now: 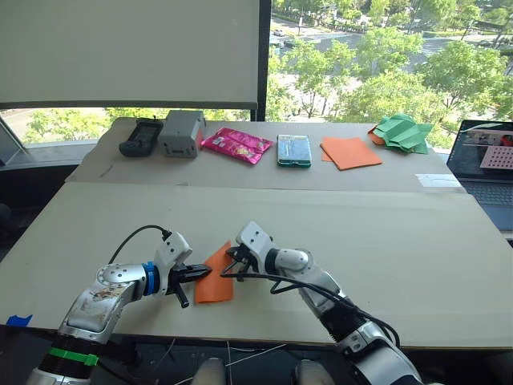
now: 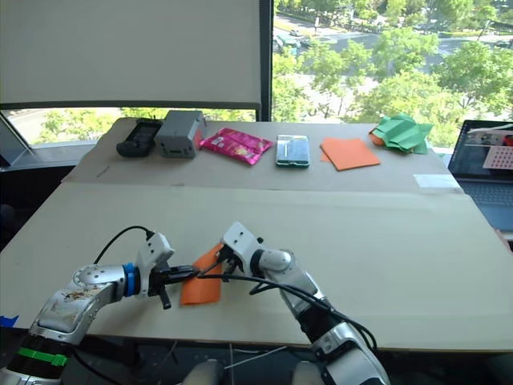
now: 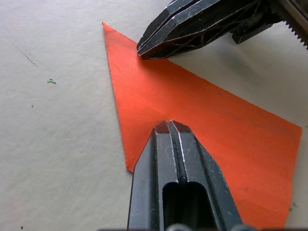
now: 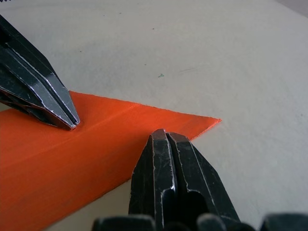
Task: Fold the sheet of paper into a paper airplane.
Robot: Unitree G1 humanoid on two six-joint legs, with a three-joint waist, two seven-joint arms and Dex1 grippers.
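Near the front edge of the beige tabletop, the sheet of paper is pinned flat by the left gripper and right gripper, both closed and pressed onto it, presumably to set a crease.

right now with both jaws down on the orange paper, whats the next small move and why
Probably slide the right gripper along the fold toward the pointed tip, while the left gripper pins the sheet of paper. Both sets of jaws are shut, tips pressing on the folded, already pointed sheet lying flat on the table, so sharpening the crease seems to come before any new fold.
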